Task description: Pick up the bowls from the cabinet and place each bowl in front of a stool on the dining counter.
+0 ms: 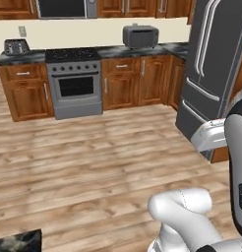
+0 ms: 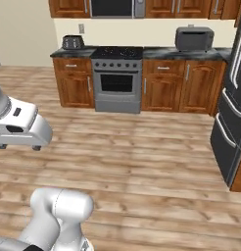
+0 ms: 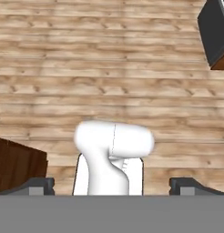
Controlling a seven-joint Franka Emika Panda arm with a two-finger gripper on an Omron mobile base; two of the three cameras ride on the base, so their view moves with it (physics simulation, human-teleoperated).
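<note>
The arm is folded high, its hand pointing down at the wood floor (image 3: 109, 68); gripper (image 3: 112, 184) fingers spread wide, holding nothing.

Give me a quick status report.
Gripper open, empty, pointed at the wood floor. No bowl in hand. Stove and fridge ahead, floor between open.

A camera on the robot's hand is looking down at a wooden plank floor (image 3: 109, 68), its pale brown boards running across the picture. Two small dark fingertips (image 3: 38, 184) of the gripper (image 3: 112, 185) are rising at the bottom, set wide apart with nothing between them. A dark grey appliance corner (image 3: 214, 32) is showing at the upper right edge. A reddish-brown wooden block (image 3: 16, 166) is sitting at the lower left.
</note>
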